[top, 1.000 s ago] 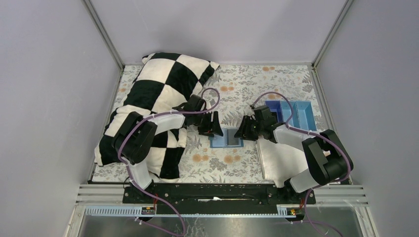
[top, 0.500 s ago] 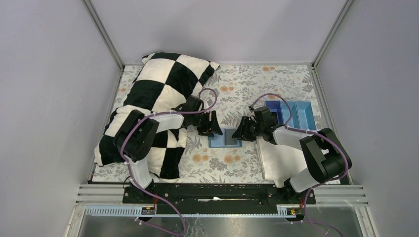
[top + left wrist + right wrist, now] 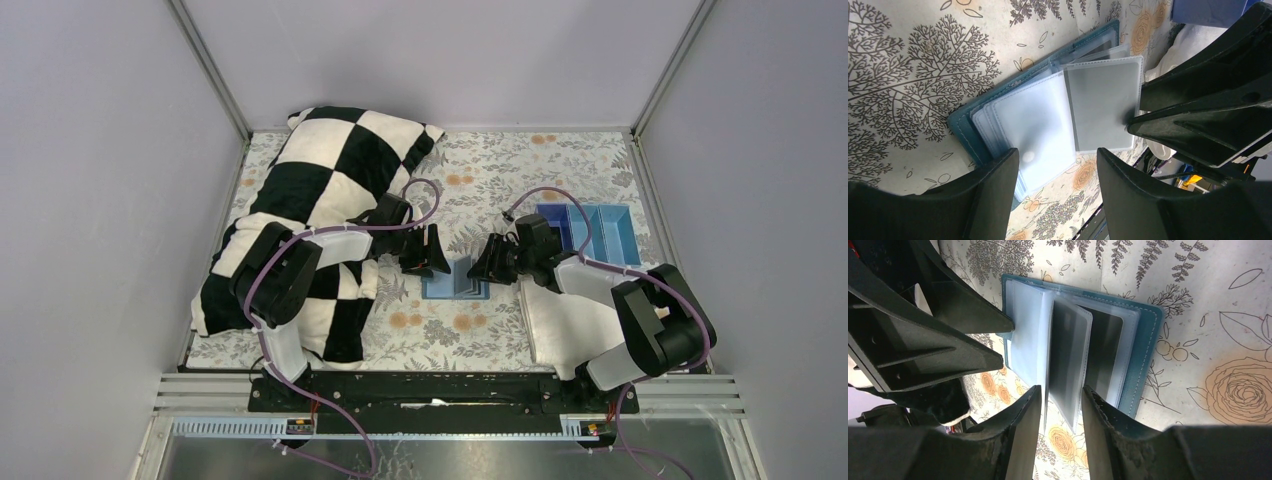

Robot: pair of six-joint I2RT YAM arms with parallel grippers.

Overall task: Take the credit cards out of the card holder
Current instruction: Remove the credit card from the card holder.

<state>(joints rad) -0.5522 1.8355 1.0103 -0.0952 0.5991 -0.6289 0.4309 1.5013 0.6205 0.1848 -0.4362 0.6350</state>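
Plain pale lilac walls point(image 3: 430, 60) on three sides, joined by slim metal posts point(image 3: 210, 70) at the far corners. Cream cloth with grey leaves and orange flowers across the whole worktop point(image 3: 560, 170). Black-and-white checked pillow point(image 3: 330, 170) along the left edge, blue compartment tray point(image 3: 600, 232) at the right edge. Soft, even light.

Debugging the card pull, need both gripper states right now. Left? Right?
Left gripper: open, holding nothing, at the edge of the card holder.
Right gripper: jaws straddle a raised card sleeve; whether they pinch it cannot be told.

Card holder point(image 3: 1149, 345): stitched leatherette w/ frosted plastic sleeves point(image 3: 1024, 335).
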